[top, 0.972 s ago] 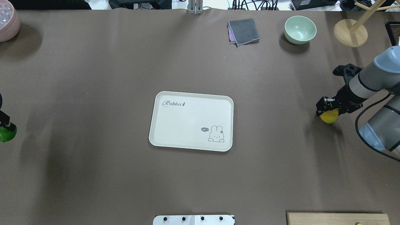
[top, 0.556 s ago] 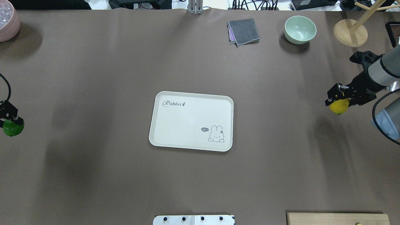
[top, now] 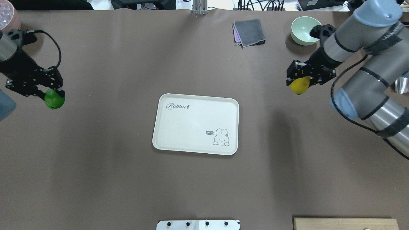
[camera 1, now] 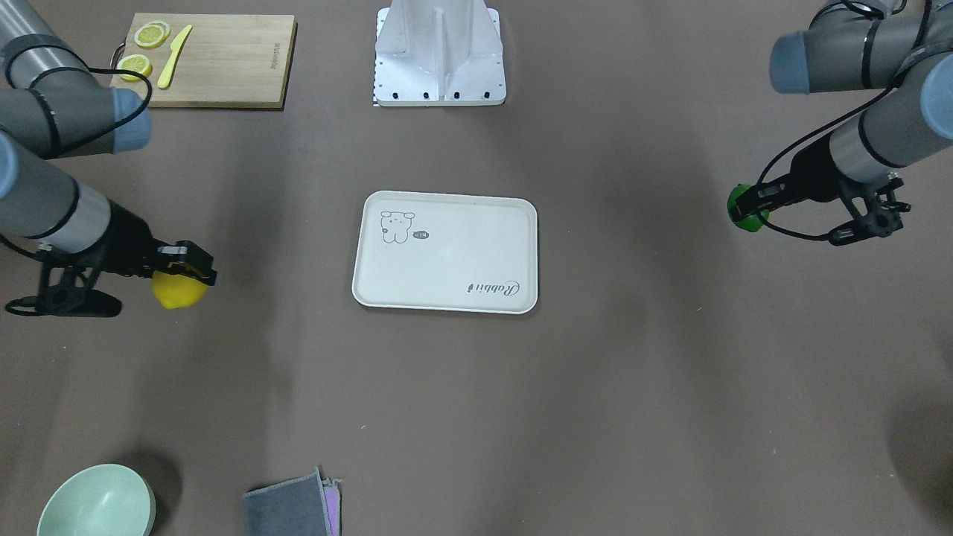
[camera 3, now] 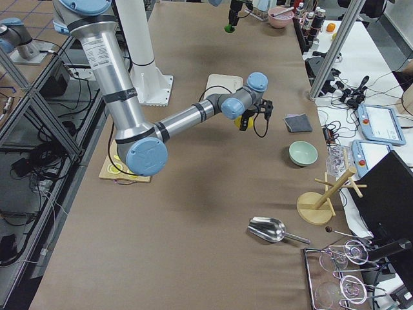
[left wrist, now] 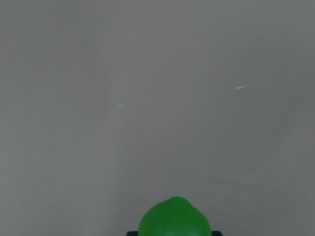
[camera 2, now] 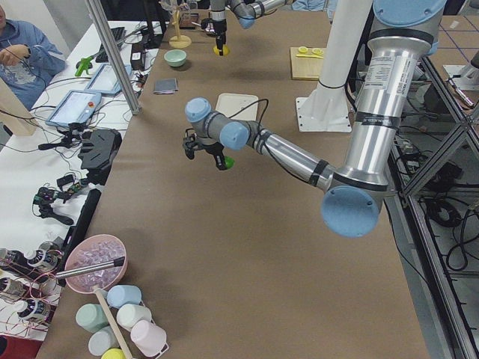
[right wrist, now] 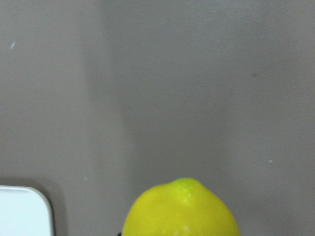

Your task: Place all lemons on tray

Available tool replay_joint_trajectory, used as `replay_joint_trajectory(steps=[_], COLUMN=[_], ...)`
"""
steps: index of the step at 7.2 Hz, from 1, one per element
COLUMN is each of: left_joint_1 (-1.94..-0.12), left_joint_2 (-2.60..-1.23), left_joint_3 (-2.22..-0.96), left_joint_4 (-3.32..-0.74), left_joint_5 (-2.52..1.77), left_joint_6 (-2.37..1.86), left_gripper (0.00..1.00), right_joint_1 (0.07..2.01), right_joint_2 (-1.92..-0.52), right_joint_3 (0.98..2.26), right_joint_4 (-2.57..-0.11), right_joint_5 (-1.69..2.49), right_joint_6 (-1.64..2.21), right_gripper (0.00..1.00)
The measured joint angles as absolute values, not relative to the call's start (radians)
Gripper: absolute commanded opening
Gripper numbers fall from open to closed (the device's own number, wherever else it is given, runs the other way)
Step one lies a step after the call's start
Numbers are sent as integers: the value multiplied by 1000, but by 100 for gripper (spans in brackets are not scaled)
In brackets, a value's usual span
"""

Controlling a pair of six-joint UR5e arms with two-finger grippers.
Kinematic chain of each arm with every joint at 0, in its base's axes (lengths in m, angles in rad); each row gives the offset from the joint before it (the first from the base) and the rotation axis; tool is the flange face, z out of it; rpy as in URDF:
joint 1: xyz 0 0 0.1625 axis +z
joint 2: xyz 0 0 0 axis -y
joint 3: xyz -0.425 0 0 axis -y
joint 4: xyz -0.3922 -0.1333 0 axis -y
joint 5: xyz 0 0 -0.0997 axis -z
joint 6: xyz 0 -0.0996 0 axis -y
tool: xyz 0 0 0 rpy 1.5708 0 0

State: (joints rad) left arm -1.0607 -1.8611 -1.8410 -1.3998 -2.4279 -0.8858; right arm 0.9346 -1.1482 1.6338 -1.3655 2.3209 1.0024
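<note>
The cream tray (top: 179,127) (camera 1: 476,253) lies bare in the table's middle. My left gripper (top: 51,95) (camera 1: 744,205) is shut on the green lemon (top: 54,99) (camera 1: 747,216) and holds it above the table, far left of the tray; the lemon shows in the left wrist view (left wrist: 174,219). My right gripper (top: 300,81) (camera 1: 182,279) is shut on the yellow lemon (top: 299,85) (camera 1: 179,291) and holds it above the table, right of the tray and a little farther back. The right wrist view shows the yellow lemon (right wrist: 181,210) and a tray corner (right wrist: 24,211).
A green bowl (top: 303,29) and a folded grey cloth (top: 249,32) sit at the back right. A wooden stand (top: 358,33) is beyond them. A pink bowl (top: 9,16) is at the back left. A cutting board (camera 1: 216,59) with lemon slices is by my base.
Both arms have swung inward and away from my base, each carrying its lemon closer to the tray. The tray has not moved.
</note>
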Motion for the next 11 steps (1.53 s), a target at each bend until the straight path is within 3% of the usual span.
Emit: replay_joint_trajectory(steps=[4,9,10,11], left_joint_1=[-1000,-929,-887,-836], left_joint_2=[-2095,-2084,-2084,-2092], left_joint_3=[-1842,-1915,-1900,-1873], left_joint_4=[-1180,-1179,-1211,-1266], left_joint_5=[-2327,-2276,-2253,-2219], left_joint_6=[-937,-1064,-1112,-1178], left_gripper=[0,0,0,0], right_joint_1=[697,601,592,588], right_joint_2=[-839,-838,-851,-856], right_joint_3=[1448,1400,1401,1403], right_joint_4=[-1369,-1350,-1349,-1349], right_joint_5=[2108,2096,2105,2120], right_joint_6=[1127,1182,1184,1188], right_gripper=[0,0,99,100])
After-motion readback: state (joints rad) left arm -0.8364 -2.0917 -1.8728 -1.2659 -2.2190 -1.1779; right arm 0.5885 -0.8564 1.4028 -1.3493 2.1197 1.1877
